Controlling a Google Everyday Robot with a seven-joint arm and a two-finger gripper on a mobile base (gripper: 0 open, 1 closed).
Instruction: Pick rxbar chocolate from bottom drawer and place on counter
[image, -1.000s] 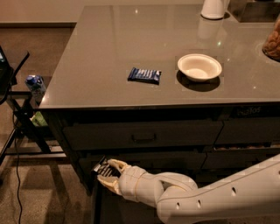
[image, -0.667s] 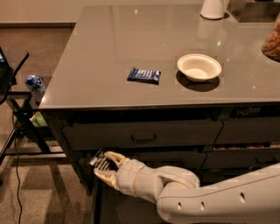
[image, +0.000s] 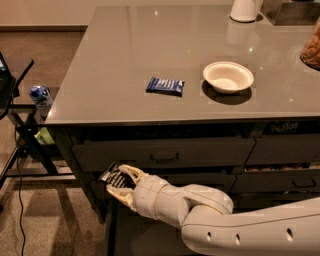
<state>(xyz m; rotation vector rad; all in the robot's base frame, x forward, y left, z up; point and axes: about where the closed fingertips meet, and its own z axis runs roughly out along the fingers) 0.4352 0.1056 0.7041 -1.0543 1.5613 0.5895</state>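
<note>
The gripper (image: 116, 179) is hanging in front of the drawer stack, below the counter's (image: 125, 45) front-left corner, and its two fingers are clamping the chocolate bar (image: 109, 175), a black wrapper with white print sticking out to the left of the fingers. The bar is sitting tilted in the grasp, its long axis running roughly from upper left to lower right, and it is clear of the bottom drawer (image: 127, 235), which is standing open just below the wrist. From the bar, the counter is lying above and farther back, past its front edge, so I judge that the coming move is calling for a lift up and over that edge. The nearest bare stretch is the front-left corner. Toward the middle, a blue bar (image: 165, 85) is lying flat, and a white bowl (image: 228, 76) is sitting to its right.
</note>
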